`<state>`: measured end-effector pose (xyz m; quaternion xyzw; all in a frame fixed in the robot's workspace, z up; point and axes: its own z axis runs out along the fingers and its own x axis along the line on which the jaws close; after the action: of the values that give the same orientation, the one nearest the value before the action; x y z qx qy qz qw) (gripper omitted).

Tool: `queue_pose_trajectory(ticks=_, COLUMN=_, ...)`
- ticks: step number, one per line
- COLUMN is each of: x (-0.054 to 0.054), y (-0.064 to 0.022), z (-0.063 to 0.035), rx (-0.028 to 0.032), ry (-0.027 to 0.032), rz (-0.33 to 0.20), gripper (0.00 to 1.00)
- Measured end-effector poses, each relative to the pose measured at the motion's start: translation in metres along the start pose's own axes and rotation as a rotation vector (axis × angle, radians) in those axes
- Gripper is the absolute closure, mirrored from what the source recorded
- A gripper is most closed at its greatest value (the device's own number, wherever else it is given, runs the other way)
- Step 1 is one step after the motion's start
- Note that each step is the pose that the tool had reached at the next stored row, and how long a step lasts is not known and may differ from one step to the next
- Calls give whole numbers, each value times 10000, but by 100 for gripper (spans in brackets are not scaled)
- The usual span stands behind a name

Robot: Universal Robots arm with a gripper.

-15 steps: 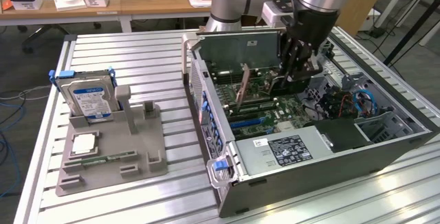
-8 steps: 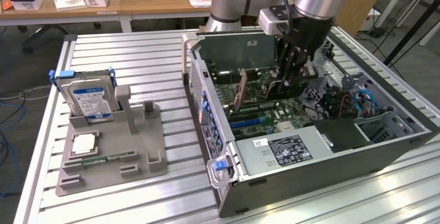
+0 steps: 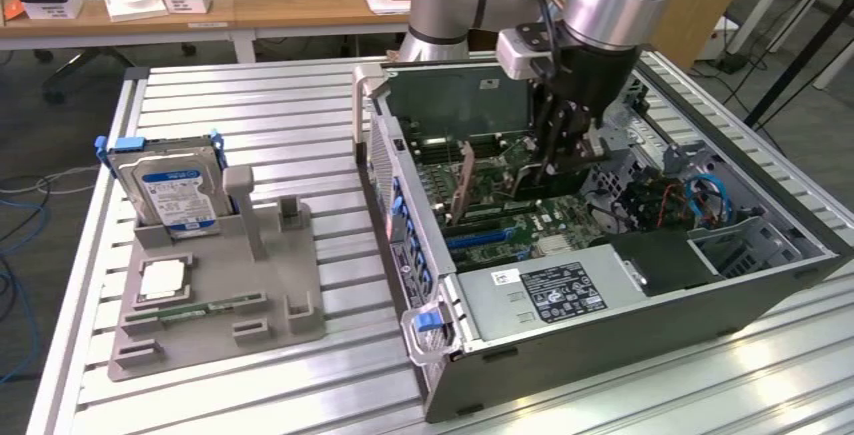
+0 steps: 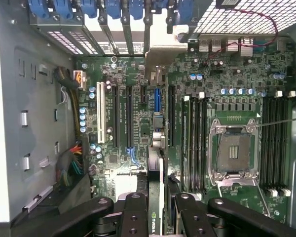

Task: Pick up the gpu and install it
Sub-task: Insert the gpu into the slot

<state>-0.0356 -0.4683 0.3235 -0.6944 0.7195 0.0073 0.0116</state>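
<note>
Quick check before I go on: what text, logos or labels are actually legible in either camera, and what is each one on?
"NVIDIA": logo on the gpu held on edge between the gripper fingers, in the wrist view.
Blue-white label on the hard drive: too small to read.
Black label on the power supply: too small.
White sticker beside it: unreadable.
Motherboard markings: too blurred.

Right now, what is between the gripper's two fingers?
The gpu, seen edge-on, is clamped in the gripper above the motherboard; the wrist view shows this.
</note>
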Motion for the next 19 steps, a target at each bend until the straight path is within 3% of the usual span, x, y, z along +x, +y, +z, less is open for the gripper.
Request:
queue_pose_trajectory(ticks=11, x=0, y=2, z=9, rx=0, ry=1, rz=2, gripper=74)
queue_pose_trajectory(ticks=19, x=3, y=26, z=70, rx=0, ry=0, rz=2, gripper=74)
